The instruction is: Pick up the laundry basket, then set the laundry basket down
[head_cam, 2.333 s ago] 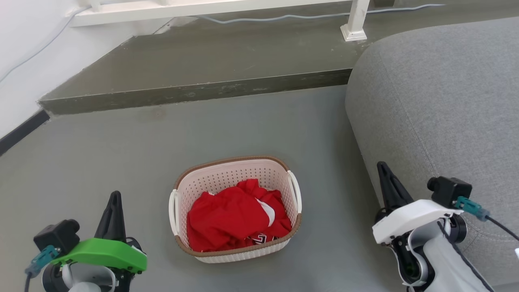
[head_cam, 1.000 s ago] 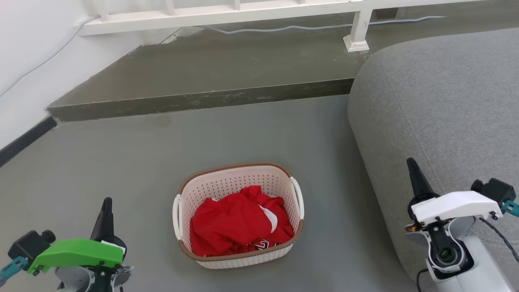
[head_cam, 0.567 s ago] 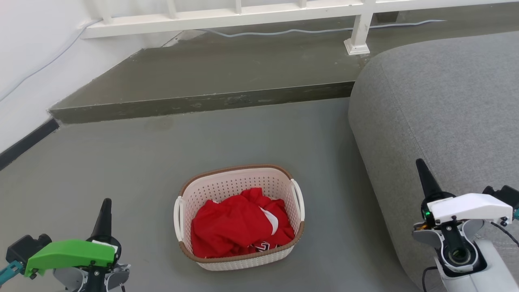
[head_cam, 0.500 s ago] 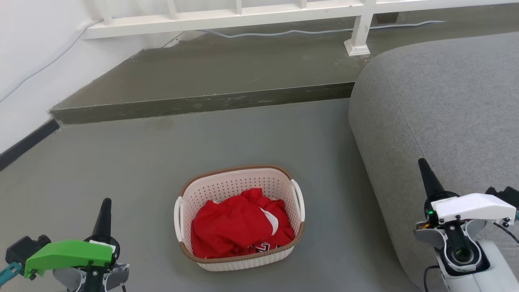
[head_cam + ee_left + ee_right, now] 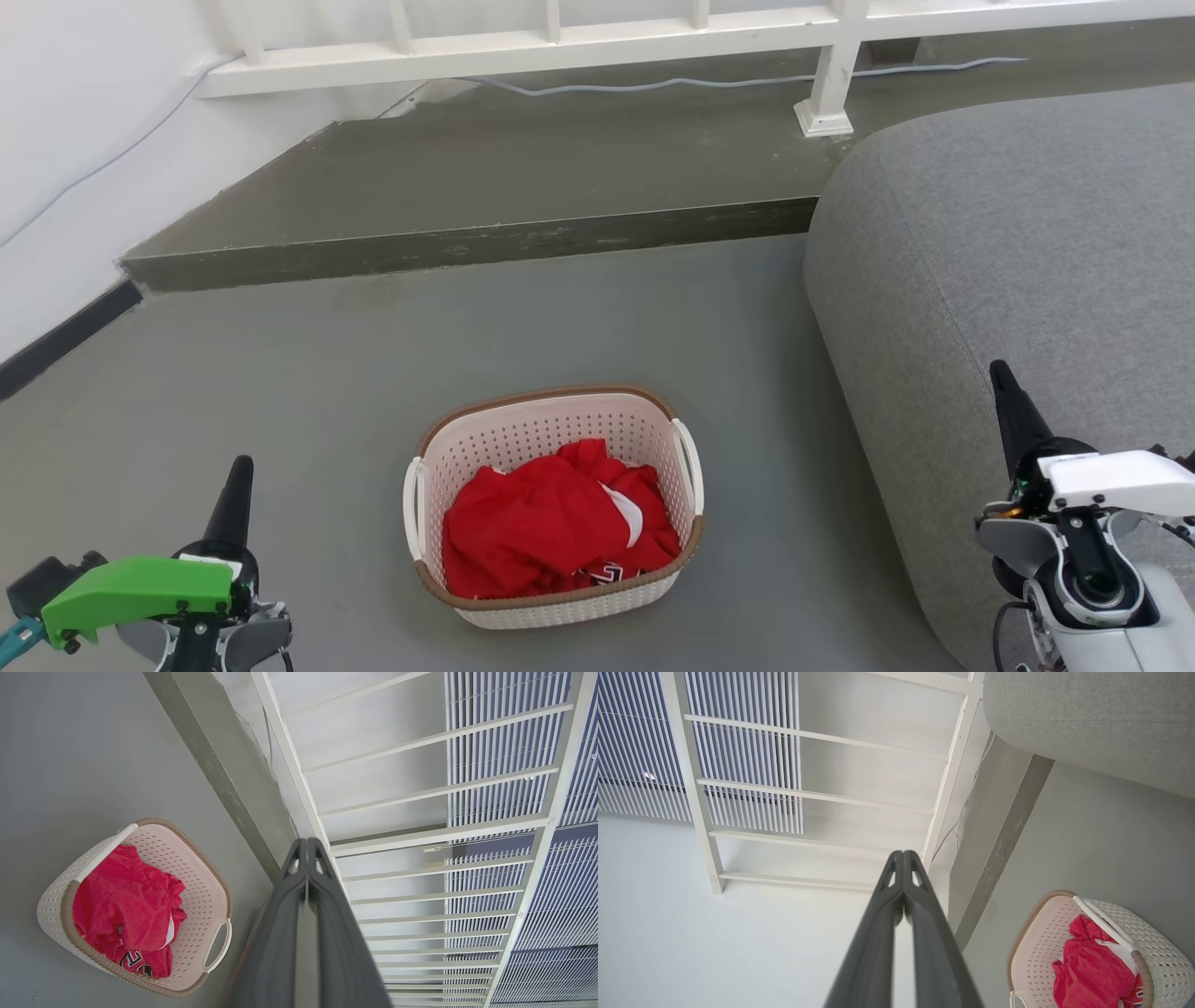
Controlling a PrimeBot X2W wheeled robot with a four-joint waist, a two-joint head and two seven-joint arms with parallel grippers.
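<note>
Step in hand: the retreat; the set-down is judged already done.
Laundry basket (image 5: 556, 509): set on the grey floor (image 5: 280, 392) beside the sofa (image 5: 1008, 261), red clothes (image 5: 551, 523) inside, touched by neither gripper.
Left gripper (image 5: 233, 495): clenched, empty, well apart from the basket (fingers pressed together in the left wrist view).
Right gripper (image 5: 1010, 415): clenched, empty, over the sofa edge.
Next move: both grippers must finish drawing back to rest, still shut, away from the basket.
</note>
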